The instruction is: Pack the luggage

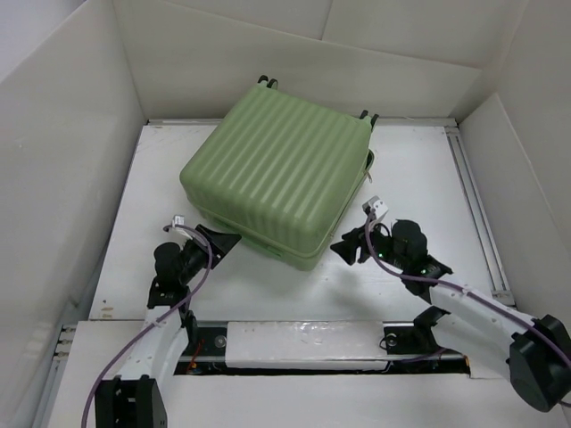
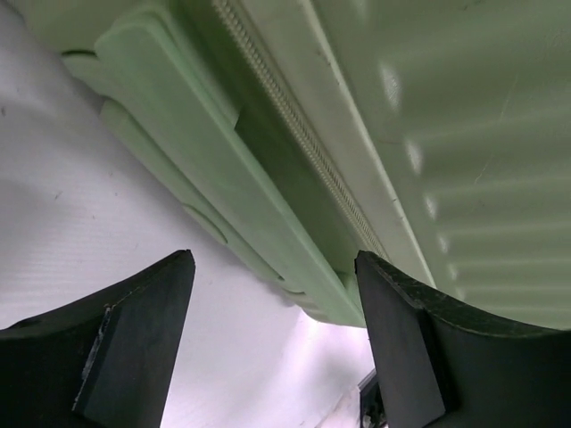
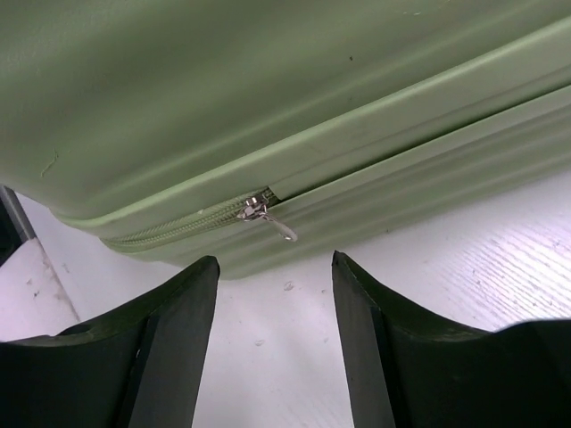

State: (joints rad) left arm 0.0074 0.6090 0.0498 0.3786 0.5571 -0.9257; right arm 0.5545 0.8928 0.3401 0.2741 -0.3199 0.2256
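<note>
White walls box in the table, where the luggage lies shut at its middle, its ribbed hard shell a glossy pale green. The left pincer and right pincer both gape empty. The right should probably pinch the thin metal zipper pull squarely and follow the seam.

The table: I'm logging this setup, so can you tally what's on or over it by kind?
Pale green ribbed hard-shell suitcase: 1
Silver metal zipper pulls on its seam: 2
Black two-finger grippers, left gripper and right gripper: 2
Total: 5
</note>
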